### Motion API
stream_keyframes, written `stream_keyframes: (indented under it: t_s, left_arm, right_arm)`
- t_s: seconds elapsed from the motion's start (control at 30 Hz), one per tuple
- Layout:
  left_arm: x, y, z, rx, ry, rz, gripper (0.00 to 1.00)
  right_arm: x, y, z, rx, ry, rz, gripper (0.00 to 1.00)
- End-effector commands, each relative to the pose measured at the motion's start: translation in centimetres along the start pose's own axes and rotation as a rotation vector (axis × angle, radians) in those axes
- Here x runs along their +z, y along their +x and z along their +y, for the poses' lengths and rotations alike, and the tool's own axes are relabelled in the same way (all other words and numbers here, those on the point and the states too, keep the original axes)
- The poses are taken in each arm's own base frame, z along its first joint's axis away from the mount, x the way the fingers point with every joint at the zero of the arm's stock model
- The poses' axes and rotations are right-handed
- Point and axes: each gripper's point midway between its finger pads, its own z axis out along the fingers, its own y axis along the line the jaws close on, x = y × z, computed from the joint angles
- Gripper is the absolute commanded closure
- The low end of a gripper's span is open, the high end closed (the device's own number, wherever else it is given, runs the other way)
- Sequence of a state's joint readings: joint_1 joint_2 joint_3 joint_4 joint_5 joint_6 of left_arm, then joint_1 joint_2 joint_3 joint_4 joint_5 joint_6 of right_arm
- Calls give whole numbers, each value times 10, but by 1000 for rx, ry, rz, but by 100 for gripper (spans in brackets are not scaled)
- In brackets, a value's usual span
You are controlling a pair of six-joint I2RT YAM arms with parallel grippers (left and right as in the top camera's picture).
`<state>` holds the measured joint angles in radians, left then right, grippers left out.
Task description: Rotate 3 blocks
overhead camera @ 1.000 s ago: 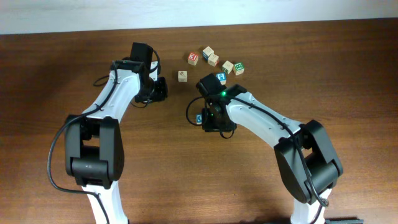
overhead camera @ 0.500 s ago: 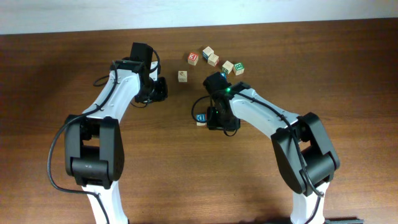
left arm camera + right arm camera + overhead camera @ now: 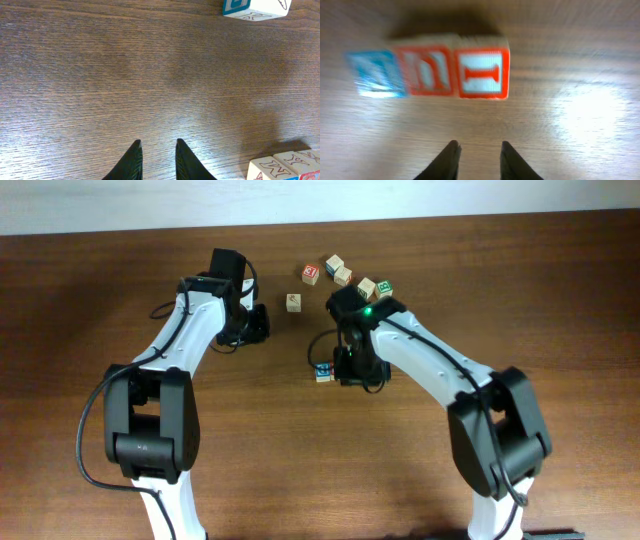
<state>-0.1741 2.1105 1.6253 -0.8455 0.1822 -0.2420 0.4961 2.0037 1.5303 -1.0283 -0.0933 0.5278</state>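
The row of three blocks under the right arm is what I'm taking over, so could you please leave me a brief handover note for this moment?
Left hand: open and empty, over bare table, away from the row.
Right hand: slightly open and empty, just short of the row, touching nothing.
Blocks: blue block, red "n" block and other red block sit side by side, touching, in one row on the table. Loose blocks lie farther back.
Done: the three are lined up; no turn can be confirmed from here.
Left: probably grip and rotate them.
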Motion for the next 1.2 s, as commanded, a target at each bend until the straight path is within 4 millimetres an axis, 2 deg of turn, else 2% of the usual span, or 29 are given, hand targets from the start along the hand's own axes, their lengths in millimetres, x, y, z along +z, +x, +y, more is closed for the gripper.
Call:
stream_keyframes:
  t_s: [0.0, 0.1, 0.2, 0.27, 0.4, 0.6, 0.63, 0.7, 0.8, 0.87, 0.97, 1.17]
  left_arm:
    - [-1, -5, 2, 9, -7, -11, 80]
    - [-1, -5, 2, 9, -7, -11, 80]
    - [-1, -5, 2, 9, -7, -11, 80]
    - [-1, -5, 2, 9, -7, -10, 80]
    - [-1, -5, 2, 10, -7, -10, 80]
    - [-1, -5, 2, 10, -7, -10, 81]
    - [-1, -4, 2, 10, -7, -7, 86]
    - [-1, 0, 0, 39, 4, 11, 90]
    - [0, 16, -2, 45, -1, 70, 99]
    - [1, 21, -6, 54, 8, 85, 100]
    - [5, 34, -31, 102, 96, 126, 100]
    - [14, 48, -52, 136, 126, 159, 100]
  right_arm:
    - [-29, -33, 0, -56, 13, -169, 69]
    - [-14, -43, 3, -67, 15, -186, 69]
    - [2, -50, -5, -61, 69, -192, 71]
    - [10, -51, -11, -56, 105, -188, 77]
    - [12, -54, -16, -53, 131, -197, 87]
    - [6, -63, -24, -19, 127, -214, 91]
    - [4, -64, -29, 4, 130, -208, 91]
    - [5, -62, -36, 32, 111, -177, 92]
    - [15, -51, -45, 88, 76, -110, 92]
    - [19, -46, -40, 89, 40, -88, 92]
    - [24, -40, -36, 86, 15, -64, 92]
    - [30, -39, -32, 88, -24, -59, 92]
